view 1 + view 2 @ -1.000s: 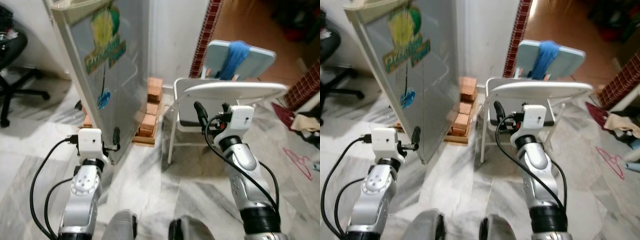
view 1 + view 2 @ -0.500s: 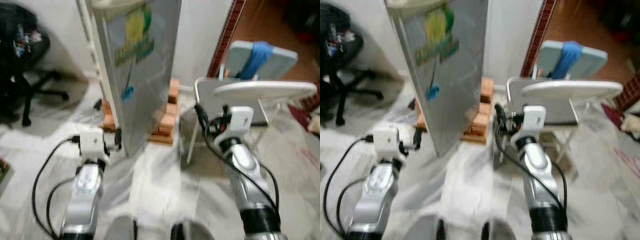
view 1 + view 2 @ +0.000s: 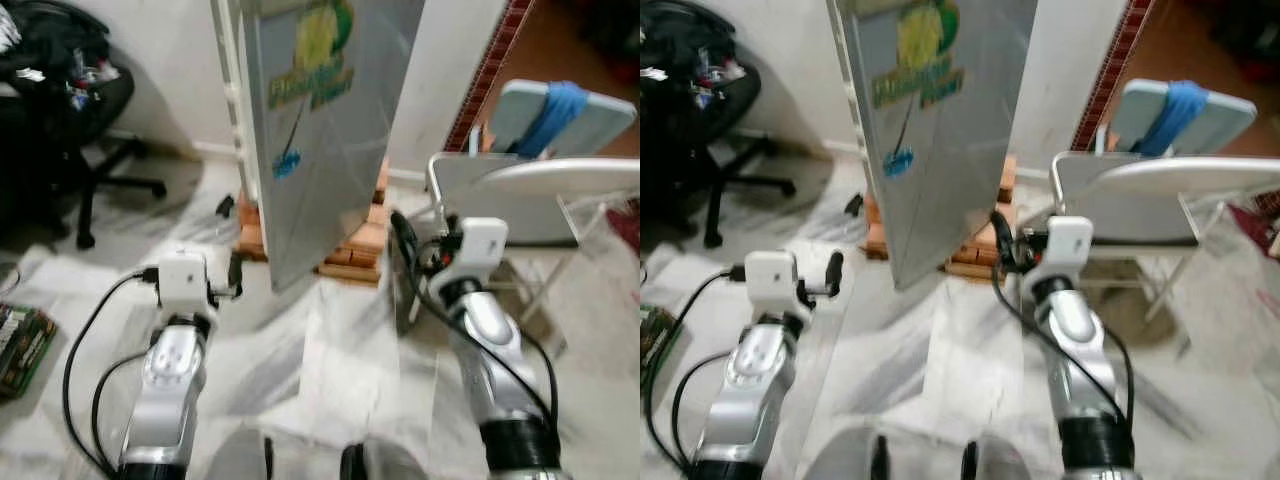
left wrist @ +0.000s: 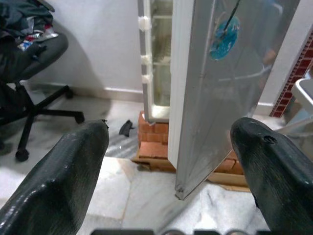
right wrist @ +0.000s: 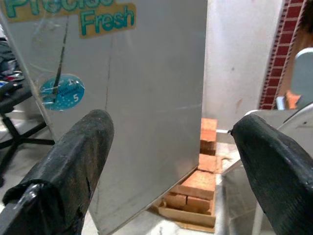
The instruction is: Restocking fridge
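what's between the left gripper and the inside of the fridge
Nothing visible. The open fridge door swings out to the right of the left gripper, and the lit fridge interior lies straight past bare marble floor. Both jaws stand open and empty.

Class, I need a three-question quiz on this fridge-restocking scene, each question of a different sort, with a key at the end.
1. True or false: the fridge door stands open.
2. What does the fridge stand on? A) a blue rug B) stacked bricks C) a wheeled trolley
3. Fill in: both the left claw and the right claw are ____ and hold nothing.

Key
1. True; shelves show behind the door in the left wrist view.
2. B; the bricks sit on a wooden base under the fridge.
3. Open; in each wrist view the two black fingers are spread wide apart.
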Controlling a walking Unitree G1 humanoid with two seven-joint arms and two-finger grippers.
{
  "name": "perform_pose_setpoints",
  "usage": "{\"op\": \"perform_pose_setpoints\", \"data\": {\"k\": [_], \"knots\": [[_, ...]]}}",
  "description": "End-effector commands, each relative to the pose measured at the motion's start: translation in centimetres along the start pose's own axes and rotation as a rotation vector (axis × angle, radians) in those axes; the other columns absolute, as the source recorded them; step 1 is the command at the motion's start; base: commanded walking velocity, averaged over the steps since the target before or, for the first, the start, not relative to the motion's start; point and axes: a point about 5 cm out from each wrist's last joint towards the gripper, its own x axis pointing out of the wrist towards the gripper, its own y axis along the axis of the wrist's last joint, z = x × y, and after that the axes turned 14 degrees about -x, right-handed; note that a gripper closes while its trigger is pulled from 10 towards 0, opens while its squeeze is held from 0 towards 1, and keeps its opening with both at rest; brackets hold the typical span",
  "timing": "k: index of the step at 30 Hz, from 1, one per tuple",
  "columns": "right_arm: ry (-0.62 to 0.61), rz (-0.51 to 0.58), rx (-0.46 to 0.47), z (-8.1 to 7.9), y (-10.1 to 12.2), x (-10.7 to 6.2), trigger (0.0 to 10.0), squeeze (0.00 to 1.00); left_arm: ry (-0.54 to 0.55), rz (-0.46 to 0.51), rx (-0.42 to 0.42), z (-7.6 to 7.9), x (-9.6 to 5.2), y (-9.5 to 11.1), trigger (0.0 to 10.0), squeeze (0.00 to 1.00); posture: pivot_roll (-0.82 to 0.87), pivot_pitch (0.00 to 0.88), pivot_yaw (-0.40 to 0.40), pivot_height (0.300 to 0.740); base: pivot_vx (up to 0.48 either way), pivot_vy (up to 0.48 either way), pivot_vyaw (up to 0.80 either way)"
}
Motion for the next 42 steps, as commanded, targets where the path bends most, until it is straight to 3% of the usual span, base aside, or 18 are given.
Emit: {"op": "perform_pose_setpoints", "data": {"k": [1,10,22,30,42], "knots": [[0.013,0.022,0.006,-0.67,0.65,0.28,10.0,0.0,0.011,-0.006,0.014,-0.7,-0.23,0.03,10.0,0.0,0.07,0.11,-0.036,0.74,0.0,0.48,0.0],[0.007,0.018,0.008,-0.52,0.61,0.24,10.0,0.0,0.016,-0.009,0.021,-0.93,-0.33,0.03,10.0,0.0,0.07,0.111,-0.037,0.74,0.0,0.48,-0.14],[0.001,0.006,0.007,-0.43,0.35,-0.08,10.0,0.0,0.007,0.007,0.028,-1.26,-0.59,0.21,10.0,0.0,0.07,0.106,-0.031,0.74,0.0,0.472,-0.71],[-0.003,0.002,0.019,-0.34,0.16,-0.37,10.0,0.0,0.001,-0.002,0.039,-1.61,-0.64,0.23,10.0,0.0,0.07,0.088,-0.025,0.74,0.0,0.421,0.0],[-0.008,0.013,-0.001,-0.44,0.45,-0.06,10.0,0.0,-0.025,0.017,0.06,-1.31,0.17,0.68,10.0,0.0,0.07,0.078,-0.019,0.74,0.0,0.0,0.0]]}}
